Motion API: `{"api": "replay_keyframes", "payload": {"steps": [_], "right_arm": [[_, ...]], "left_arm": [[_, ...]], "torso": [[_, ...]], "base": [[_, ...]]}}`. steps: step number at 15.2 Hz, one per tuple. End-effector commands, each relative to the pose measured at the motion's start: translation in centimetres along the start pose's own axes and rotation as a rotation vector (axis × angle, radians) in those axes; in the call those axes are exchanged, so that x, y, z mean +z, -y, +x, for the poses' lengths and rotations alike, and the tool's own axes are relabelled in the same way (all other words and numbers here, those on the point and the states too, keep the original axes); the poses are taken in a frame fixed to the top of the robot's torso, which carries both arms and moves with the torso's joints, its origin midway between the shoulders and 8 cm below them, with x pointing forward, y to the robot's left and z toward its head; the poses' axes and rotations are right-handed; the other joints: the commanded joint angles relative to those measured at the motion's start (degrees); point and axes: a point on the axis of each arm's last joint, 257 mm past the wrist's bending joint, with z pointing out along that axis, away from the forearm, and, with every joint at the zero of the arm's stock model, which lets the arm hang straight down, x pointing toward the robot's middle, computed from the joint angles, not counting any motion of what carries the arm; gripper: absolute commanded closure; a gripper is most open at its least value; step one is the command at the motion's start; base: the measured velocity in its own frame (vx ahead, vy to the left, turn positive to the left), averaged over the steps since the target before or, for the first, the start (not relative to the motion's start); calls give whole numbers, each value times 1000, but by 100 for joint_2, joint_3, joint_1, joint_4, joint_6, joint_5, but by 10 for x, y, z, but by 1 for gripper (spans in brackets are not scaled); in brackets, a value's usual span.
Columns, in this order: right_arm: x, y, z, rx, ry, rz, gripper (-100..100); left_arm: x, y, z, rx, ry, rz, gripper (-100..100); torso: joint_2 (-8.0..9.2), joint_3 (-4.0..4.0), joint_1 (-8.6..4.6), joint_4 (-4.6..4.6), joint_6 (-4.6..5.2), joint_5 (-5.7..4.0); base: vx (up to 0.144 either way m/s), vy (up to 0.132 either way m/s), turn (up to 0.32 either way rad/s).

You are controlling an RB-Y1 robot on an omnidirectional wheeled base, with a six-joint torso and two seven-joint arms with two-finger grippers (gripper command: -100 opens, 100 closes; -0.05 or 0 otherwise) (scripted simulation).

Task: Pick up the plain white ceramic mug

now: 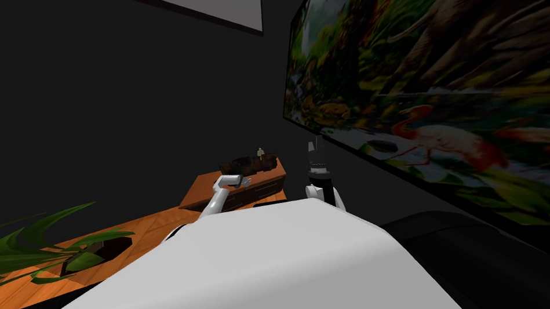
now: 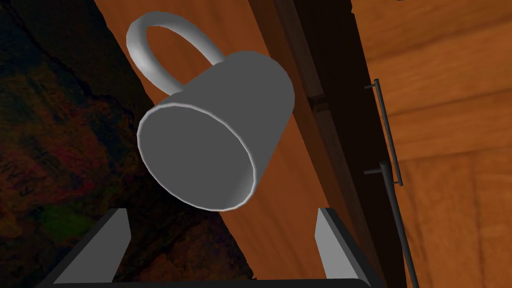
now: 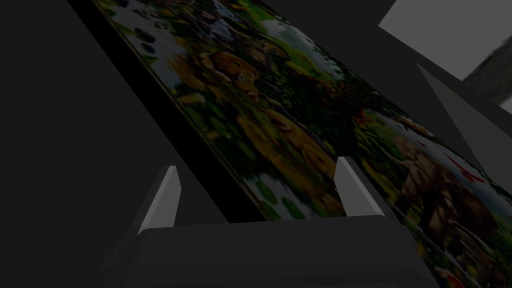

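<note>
- Dark room; a small orange wood cabinet stands near the centre, with a dark mottled lump along the back of its top; a plant stands apart at the lower left.
- The mug, drawn grey-white, stands on the cabinet top just beside the lump, its open mouth facing the left gripper.
- Its handle points away from that gripper, over bare wood.
- On the mug's other side a strip of bare wood runs to the top's edge; past the edge are drawer fronts with thin dark bar pulls.
- The left jaws are spread wider than the mug's mouth and touch nothing; the mug sits just beyond the fingertips.
- The right gripper is raised at centre right, jaws spread and empty.
</note>
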Motion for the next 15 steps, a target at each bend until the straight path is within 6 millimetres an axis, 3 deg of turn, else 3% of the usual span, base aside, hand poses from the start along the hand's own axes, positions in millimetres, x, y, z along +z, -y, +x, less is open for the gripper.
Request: {"api": "replay_keyframes", "payload": {"steps": [1, 15], "right_arm": [[0, 0, 0, 0, 0, 0, 0], [0, 0, 0, 0, 0, 0, 0]], "left_arm": [[2, -10, 5, 0, -17, -56, -100], [-4, -49, 35, 6, -108, -315, -100]], "torso": [[0, 0, 0, 0, 0, 0], [-4, -2, 0, -1, 0, 0]], "base": [[37, 9, -4], [35, 9, -5]]}}
